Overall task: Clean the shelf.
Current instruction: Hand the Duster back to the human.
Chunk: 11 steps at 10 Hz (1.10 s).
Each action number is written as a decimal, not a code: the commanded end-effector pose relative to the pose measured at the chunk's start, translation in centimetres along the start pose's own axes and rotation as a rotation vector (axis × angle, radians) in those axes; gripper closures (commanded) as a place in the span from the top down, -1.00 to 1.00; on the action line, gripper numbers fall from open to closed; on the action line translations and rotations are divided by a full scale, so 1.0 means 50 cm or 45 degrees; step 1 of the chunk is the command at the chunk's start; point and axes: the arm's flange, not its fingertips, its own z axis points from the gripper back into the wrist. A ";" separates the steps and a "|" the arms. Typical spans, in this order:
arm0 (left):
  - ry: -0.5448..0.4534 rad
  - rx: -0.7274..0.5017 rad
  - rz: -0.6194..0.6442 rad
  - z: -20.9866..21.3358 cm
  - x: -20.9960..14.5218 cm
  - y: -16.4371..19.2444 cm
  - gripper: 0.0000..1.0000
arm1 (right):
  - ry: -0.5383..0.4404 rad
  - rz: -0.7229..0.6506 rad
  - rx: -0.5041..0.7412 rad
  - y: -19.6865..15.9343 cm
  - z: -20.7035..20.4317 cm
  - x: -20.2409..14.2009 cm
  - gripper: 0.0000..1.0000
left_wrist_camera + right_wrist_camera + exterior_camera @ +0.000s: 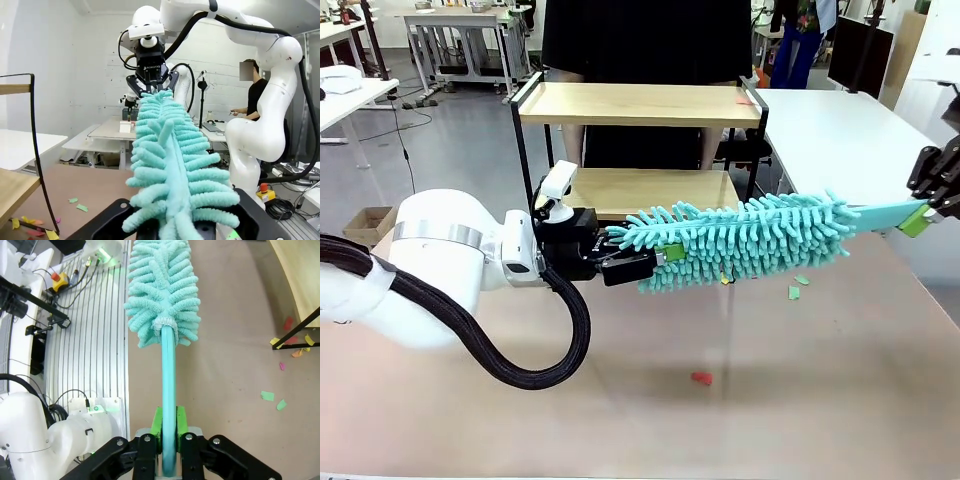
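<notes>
Both arms carry the teal duster (740, 240) level between them, left gripper (638, 262) fingers clamped on its fluffy tip, right gripper (932, 212) fingers on its handle, just before the shelf (640, 105) on the table (620, 400), seemingly to hand it over from the right gripper to the left.

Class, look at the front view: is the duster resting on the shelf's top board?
No. The duster hangs over the table, in front of the shelf.

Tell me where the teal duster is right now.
In the front view the teal duster stretches across the table's middle-right, in front of the shelf, with the left gripper shut on its fluffy end and the right gripper on its handle.
</notes>
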 end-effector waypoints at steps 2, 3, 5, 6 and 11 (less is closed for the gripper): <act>0.006 -0.010 -0.009 -0.002 -0.001 -0.002 -1.00 | -0.032 0.031 0.003 -0.001 0.000 0.012 -0.74; 0.006 -0.010 -0.009 -0.002 -0.001 -0.002 -1.00 | 0.001 0.001 0.001 0.000 -0.001 0.001 0.42; 0.006 -0.010 -0.009 -0.002 -0.001 -0.002 -1.00 | -0.089 0.007 0.035 0.007 0.037 0.023 1.00; 0.006 -0.010 -0.009 -0.002 -0.001 -0.002 -1.00 | -0.154 0.020 0.049 0.014 0.061 0.030 0.50; 0.006 -0.010 -0.009 -0.002 -0.001 -0.002 -1.00 | -0.753 -0.113 -0.179 0.066 0.237 -0.045 1.00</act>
